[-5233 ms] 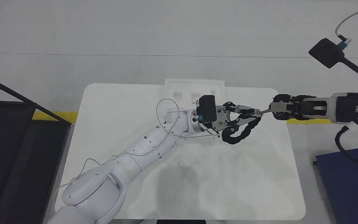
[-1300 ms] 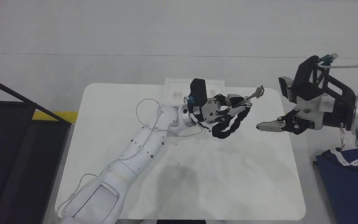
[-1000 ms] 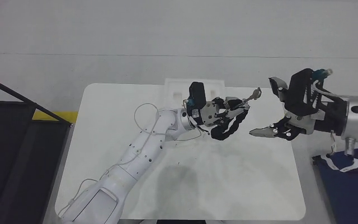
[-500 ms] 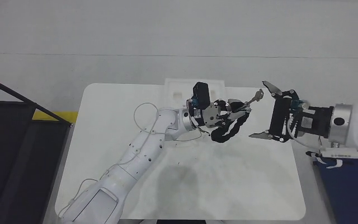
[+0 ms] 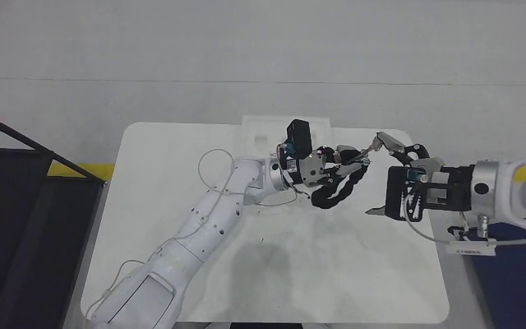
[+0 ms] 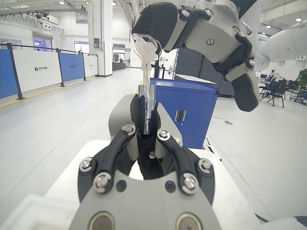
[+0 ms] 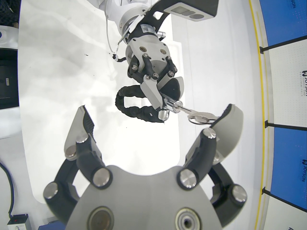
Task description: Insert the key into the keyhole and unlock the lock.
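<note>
My left gripper (image 5: 333, 161) is shut on the lock's silver cylinder (image 6: 146, 106) and holds it above the white table (image 5: 189, 214). The lock's black cable loop (image 5: 335, 191) hangs beside it. A silver key (image 5: 368, 148) is stuck in the keyhole, its head (image 6: 145, 47) pointing away from the left gripper. My right gripper (image 5: 376, 174) is open wide on the right. One finger pad (image 7: 227, 117) lies against the key's head (image 7: 200, 118); the other finger (image 7: 82, 123) stands far off it. In the right wrist view the cable (image 7: 129, 110) curls under the left gripper (image 7: 165, 96).
A white moulded tray (image 5: 283, 127) sits at the table's back edge behind the left arm. A blue cabinet (image 6: 191, 111) stands off the table's right side. A black frame (image 5: 33, 214) stands to the left. The table's front half is bare.
The right gripper, earlier shut at the key, had let go and drawn back right. It has since turned, opened wide and come back until one finger reaches the key's head.
</note>
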Robot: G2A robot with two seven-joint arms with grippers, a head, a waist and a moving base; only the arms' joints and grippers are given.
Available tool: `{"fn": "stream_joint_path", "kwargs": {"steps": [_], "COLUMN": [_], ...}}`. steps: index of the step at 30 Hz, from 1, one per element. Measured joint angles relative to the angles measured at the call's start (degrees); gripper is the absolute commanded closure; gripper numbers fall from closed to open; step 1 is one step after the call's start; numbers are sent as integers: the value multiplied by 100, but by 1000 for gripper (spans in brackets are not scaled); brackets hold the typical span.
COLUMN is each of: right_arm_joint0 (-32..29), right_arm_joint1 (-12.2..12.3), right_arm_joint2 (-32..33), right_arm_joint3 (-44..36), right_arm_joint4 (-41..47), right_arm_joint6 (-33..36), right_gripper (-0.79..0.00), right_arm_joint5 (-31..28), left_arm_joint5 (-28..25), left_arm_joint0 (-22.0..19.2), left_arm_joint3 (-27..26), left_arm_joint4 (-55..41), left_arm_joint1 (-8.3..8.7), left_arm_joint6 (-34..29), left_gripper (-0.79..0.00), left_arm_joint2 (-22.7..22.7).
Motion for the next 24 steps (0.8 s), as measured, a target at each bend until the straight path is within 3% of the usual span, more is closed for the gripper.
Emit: {"fn": "stream_joint_path", "kwargs": {"steps": [11,16,20,22,24], "right_arm_joint0": [31,65,89,121,173], "right_arm_joint1": [10,4,-24,-42,-65], "right_arm_joint2": [114,179,152,145,130], "right_arm_joint3": [238,440,670,762,831], "right_arm_joint4": [358,307,101,7,-133], "right_arm_joint6": [154,-37,-337,-506,-681], "right_gripper": [-785,-785,-382,-320,-326], "right_arm_joint5": [322,-77,-548,-745,-913], "left_arm_joint5": [-88,-324,-485,-491,-488], "left_arm_joint0": [-47,-66,-57,-52,-45], "left_arm_joint3": [21,-42,-115,-162,-220], "left_arm_joint4": [198,258,224,184,76], "left_arm_joint1": [21,68,111,132,162], "left_arm_joint6": [-112,-337,-584,-741,-914], "left_gripper": [0,0,0,0,0], "left_arm_joint2": [-30,-92,-146,-125,-79]}}
